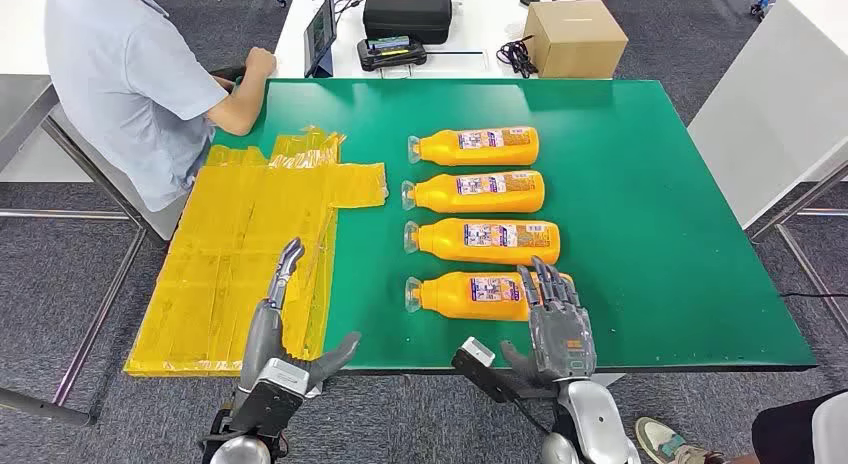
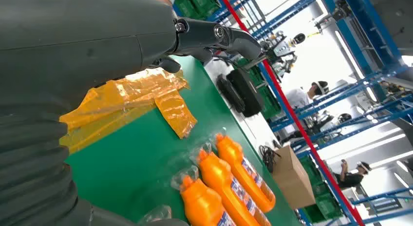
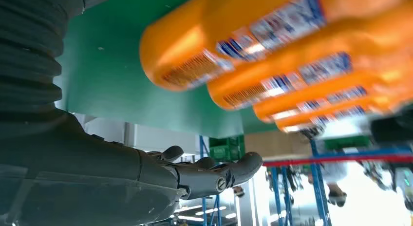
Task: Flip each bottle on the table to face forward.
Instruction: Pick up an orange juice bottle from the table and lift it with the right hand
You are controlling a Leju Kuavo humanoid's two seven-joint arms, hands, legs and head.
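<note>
Right robot hand empty, fingers spread over nearest glossy orange bottle; left robot hand open above crinkled yellow film. Three more bottles lying beyond on green desk. Farther: cardboard box, seated person.

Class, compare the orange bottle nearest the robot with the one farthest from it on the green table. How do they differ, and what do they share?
The nearest bottle has the right hand over its base end; the farthest bottle lies uncovered. The nearest bottle lies close to the green table's front edge; the farthest lies toward the back. Both are orange, lie on their sides, caps pointing the same way, with labels showing.
</note>
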